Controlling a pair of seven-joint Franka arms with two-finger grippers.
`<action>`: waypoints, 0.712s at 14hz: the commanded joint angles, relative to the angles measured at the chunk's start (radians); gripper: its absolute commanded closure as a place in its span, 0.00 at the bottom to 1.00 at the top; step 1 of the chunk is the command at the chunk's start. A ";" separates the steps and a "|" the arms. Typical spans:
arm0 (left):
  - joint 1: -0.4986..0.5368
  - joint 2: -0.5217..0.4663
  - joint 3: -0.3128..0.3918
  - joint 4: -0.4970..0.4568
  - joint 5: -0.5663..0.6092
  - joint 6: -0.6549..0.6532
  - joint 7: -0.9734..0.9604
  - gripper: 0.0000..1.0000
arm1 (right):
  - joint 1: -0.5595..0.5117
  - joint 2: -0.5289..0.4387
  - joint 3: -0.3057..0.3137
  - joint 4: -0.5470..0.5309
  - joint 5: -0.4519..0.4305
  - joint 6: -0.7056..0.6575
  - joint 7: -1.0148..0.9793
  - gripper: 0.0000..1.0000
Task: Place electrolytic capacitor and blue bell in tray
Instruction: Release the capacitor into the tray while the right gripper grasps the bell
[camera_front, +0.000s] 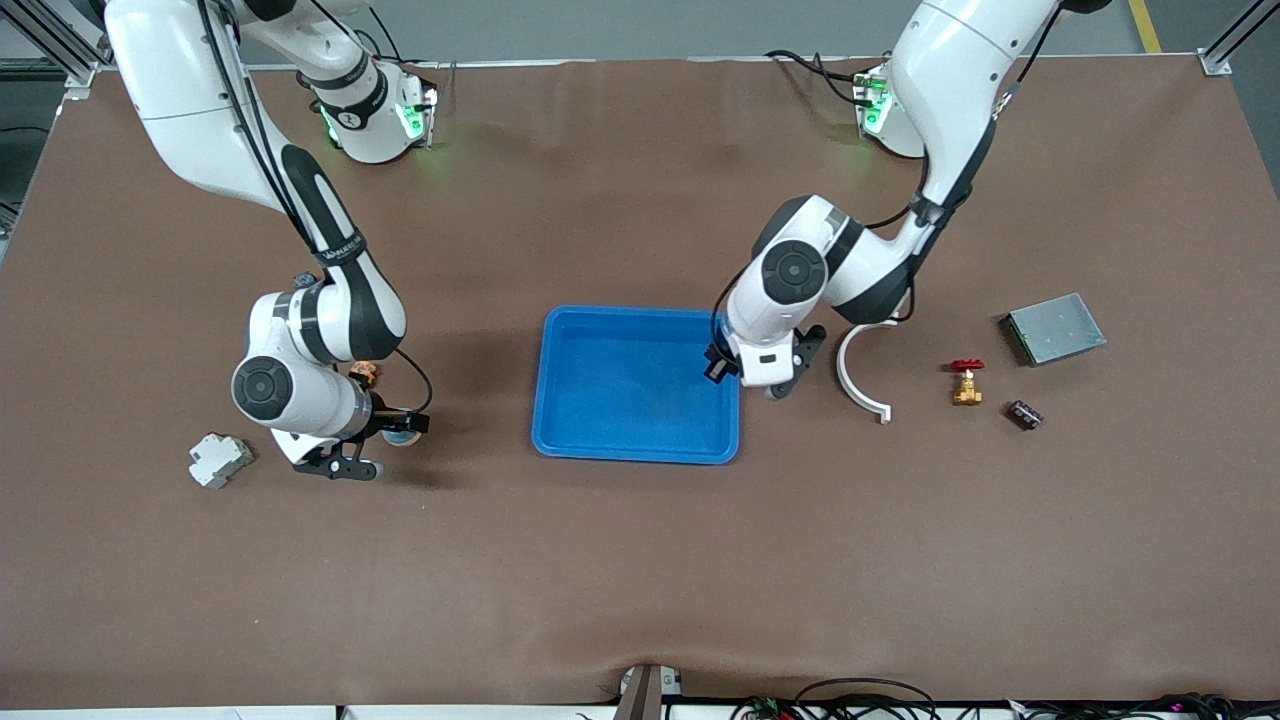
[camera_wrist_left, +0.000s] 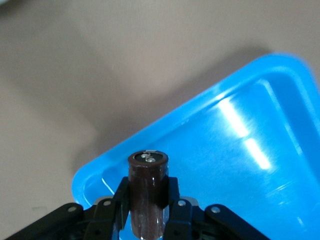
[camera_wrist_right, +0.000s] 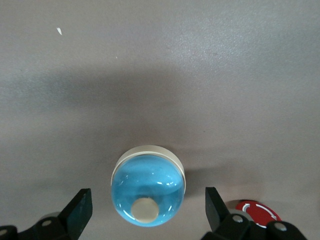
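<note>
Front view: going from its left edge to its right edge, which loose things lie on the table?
White breaker → blue bell → blue tray → white curved strip → brass valve → small dark part → grey metal plate.

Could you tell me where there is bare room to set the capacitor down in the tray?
The tray holds nothing; its whole blue floor is free inside the rim. The left gripper, shut on the capacitor, hangs over the tray's corner at the left arm's end. Crowded spots: around the right gripper, open about the blue bell, with a red button beside it.
</note>
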 joint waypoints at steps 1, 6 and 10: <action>-0.026 0.041 0.009 0.038 0.012 -0.007 -0.044 1.00 | 0.006 0.022 -0.003 0.021 0.007 -0.001 -0.006 0.00; -0.063 0.129 0.011 0.101 0.012 -0.007 -0.098 0.90 | 0.006 0.039 -0.003 0.020 0.007 0.026 -0.006 0.00; -0.062 0.115 0.014 0.103 0.024 -0.008 -0.121 0.00 | 0.005 0.052 -0.003 0.020 0.007 0.056 -0.006 0.00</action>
